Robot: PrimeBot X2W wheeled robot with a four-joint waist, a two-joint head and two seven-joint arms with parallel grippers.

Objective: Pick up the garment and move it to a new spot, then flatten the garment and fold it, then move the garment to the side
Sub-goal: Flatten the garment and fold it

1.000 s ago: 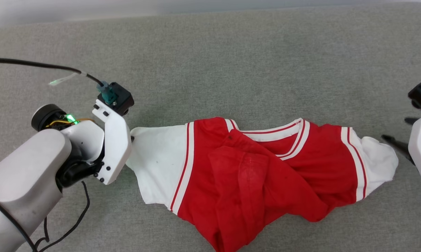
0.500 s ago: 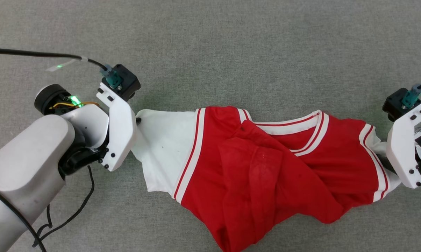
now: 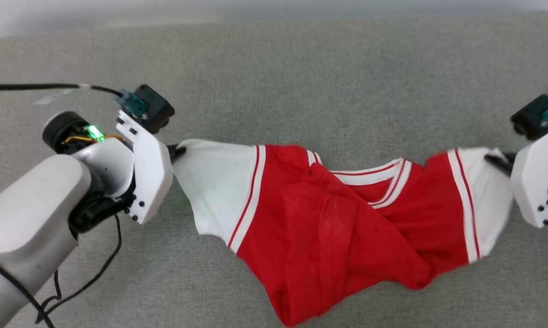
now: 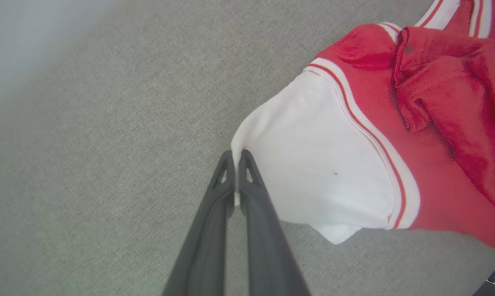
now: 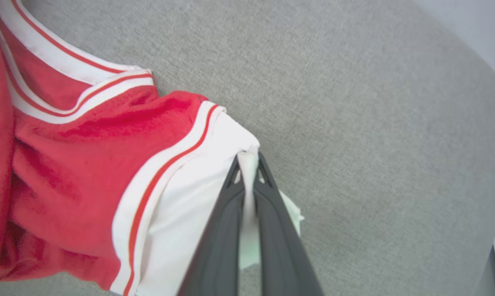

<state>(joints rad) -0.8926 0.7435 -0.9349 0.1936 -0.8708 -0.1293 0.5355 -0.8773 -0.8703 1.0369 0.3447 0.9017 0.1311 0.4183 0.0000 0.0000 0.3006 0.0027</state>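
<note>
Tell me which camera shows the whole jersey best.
The head view: the red jersey spans sleeve to sleeve, crumpled, between the left gripper and right gripper. The wrist views each crop it to one white sleeve pinched in shut fingers, with some red body.

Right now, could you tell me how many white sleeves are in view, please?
2: one sleeve at the left, shut in the left gripper; the other sleeve at the right, in the right gripper.
</note>
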